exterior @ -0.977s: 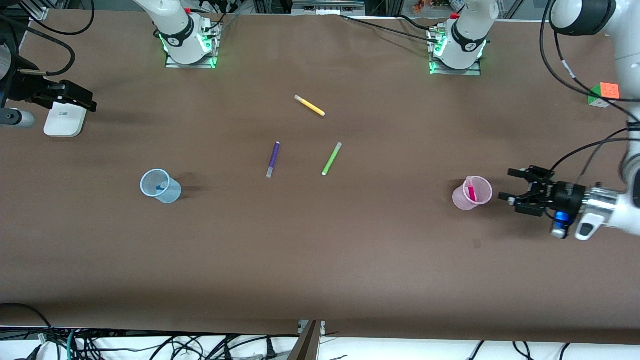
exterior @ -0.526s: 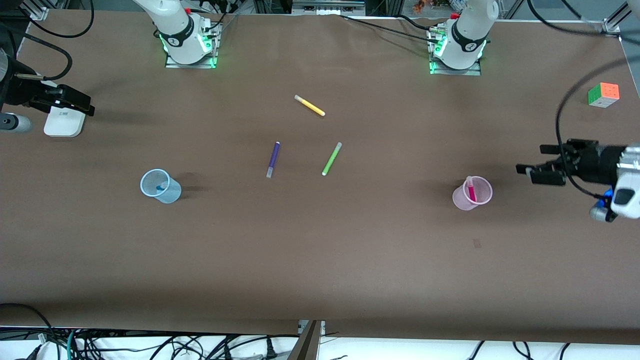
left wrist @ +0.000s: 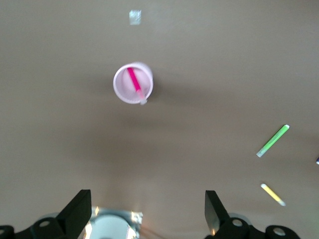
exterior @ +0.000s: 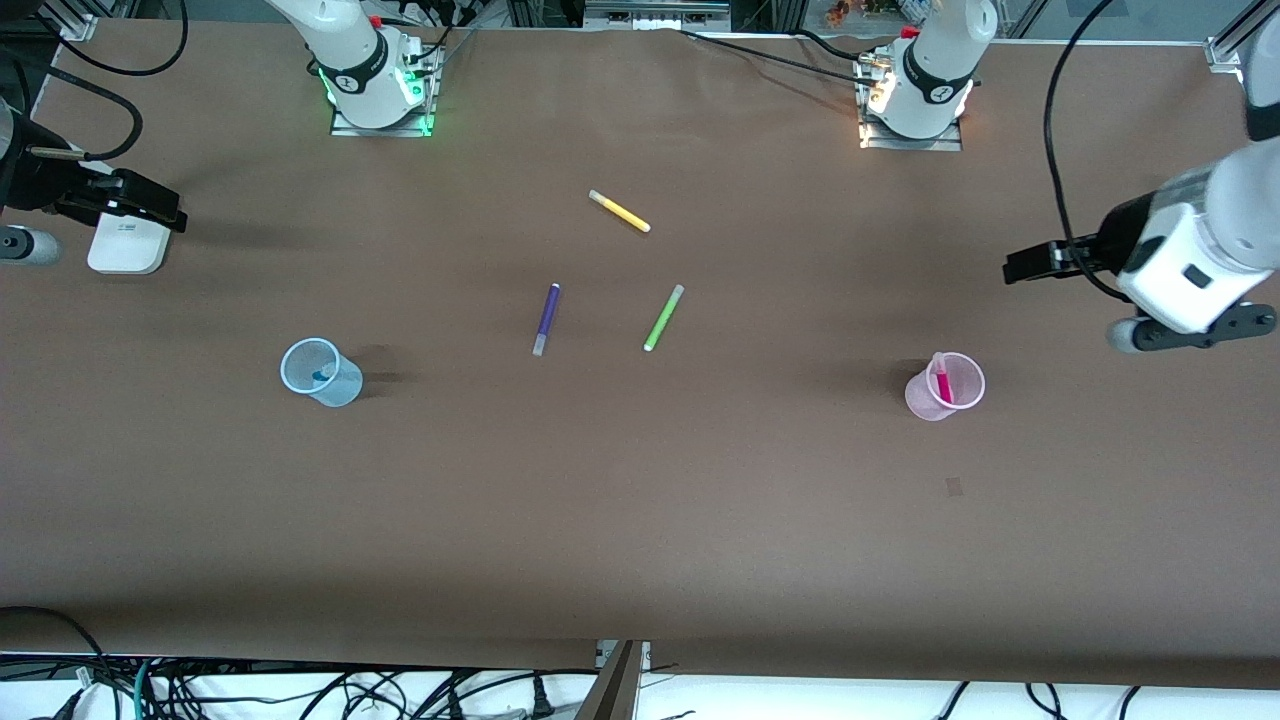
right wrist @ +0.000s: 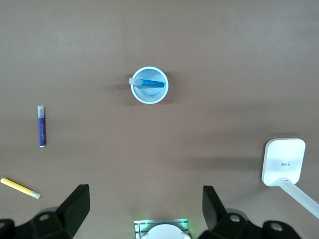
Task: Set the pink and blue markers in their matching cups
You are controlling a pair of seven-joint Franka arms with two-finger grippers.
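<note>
The magenta-pink felt-tip marker (exterior: 942, 380) stands tilted inside the light pink translucent plastic cup (exterior: 945, 387), its paler cap projecting above the rim; the mid-blue felt-tip marker (right wrist: 149, 83) lies slanted inside the light blue translucent plastic cup (exterior: 320, 372), well apart from the pink cup toward the right arm's end of the brown table (exterior: 640, 520). Both placements appear complete. Residual risk: each marker is taller than its light cup, so a knock or table vibration could tip a cup and spill its marker. The left pincer (left wrist: 147, 211) hangs over the table near the pink cup, jaws spread wide and empty. The right pincer (right wrist: 144, 209) hangs well apart from the pink cup, over the table's right-arm end, jaws likewise wide and empty.
</note>
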